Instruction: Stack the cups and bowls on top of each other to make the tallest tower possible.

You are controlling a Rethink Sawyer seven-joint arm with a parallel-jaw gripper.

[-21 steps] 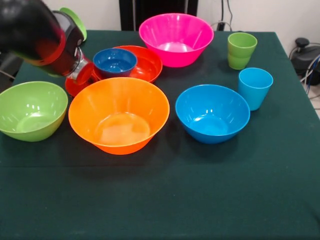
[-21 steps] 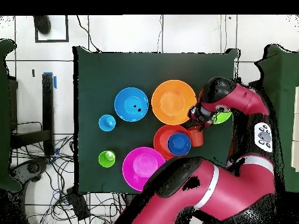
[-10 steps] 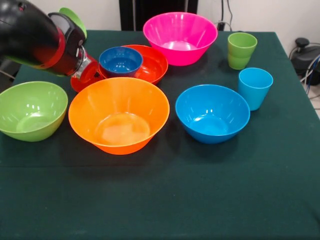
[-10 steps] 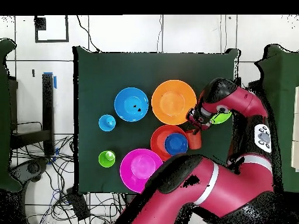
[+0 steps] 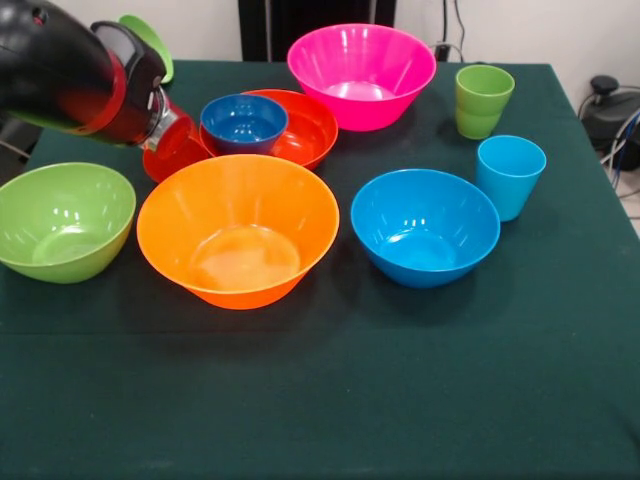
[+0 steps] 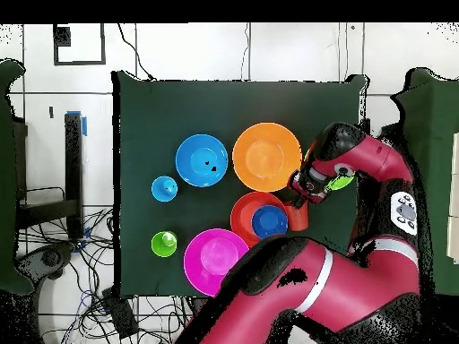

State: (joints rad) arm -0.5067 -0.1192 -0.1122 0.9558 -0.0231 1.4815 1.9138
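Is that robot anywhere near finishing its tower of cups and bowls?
Barely begun. Only the small dark blue bowl sits inside the red-orange bowl. The arm is down at an orange cup beside them; the gripper has closed on it. The pink bowl, orange bowl, blue bowl, green bowl, green cup and blue cup stand separately.

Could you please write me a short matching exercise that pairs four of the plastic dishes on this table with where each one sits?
Things:
1. Small dark blue plastic bowl
2. Light blue plastic cup
3. Large pink plastic bowl
4. Lime green plastic cup

Places:
A. beside the blue bowl
B. near the table's corner
C. inside the red-orange bowl
D. behind the red-orange bowl

Pairs: 1-C, 2-A, 3-D, 4-B
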